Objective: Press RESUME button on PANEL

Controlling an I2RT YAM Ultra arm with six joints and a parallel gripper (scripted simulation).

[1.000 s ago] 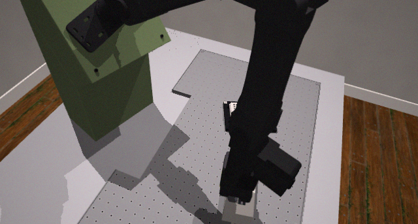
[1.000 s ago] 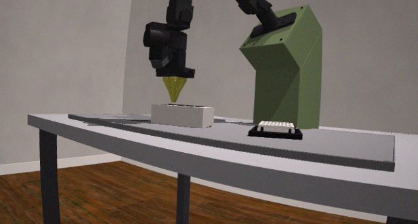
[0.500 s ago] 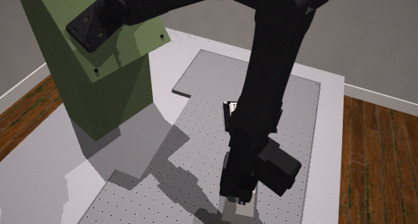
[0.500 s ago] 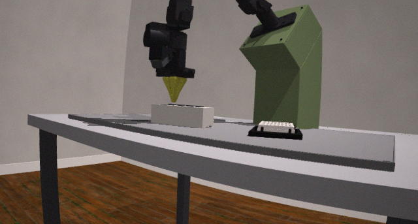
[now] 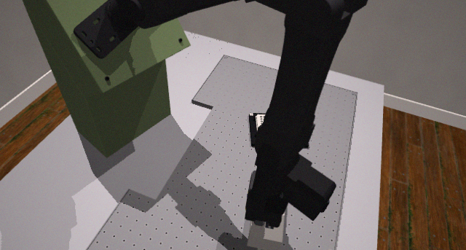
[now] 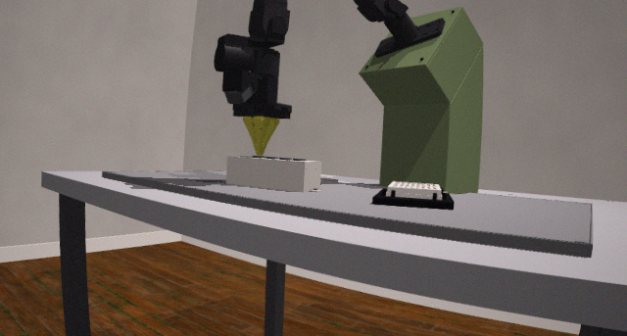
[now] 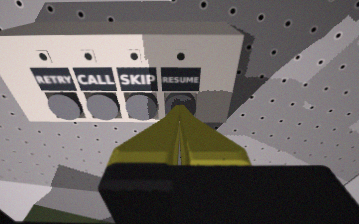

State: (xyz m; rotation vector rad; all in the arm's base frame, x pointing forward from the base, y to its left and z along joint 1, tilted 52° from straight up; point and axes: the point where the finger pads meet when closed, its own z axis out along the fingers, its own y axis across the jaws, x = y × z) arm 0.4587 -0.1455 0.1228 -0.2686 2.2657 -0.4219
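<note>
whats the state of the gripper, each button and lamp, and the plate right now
gripper: shut, holding nothing, tip at the RESUME button
RESUME button: under the fingertips, whether pressed cannot be told
RETRY, CALL, SKIP buttons: untouched
four lamps: all dark
96-well plate C15: seated flat on plate nest N1

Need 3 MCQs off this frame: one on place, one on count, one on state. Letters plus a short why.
1. The fingertips point at which button?
A. RETRY
B. SKIP
C. RESUME

2. How many push buttons does the PANEL carry?
A. three
B. four
C. five

3. The gripper is:
A. shut, holding nothing
B. wide open
C. shut on the plate

Answers:
1 C, the yellow tip lies over the button under the RESUME name.
2 B, four round buttons in one row.
3 A, the fingers meet in a point with nothing between them.
</note>
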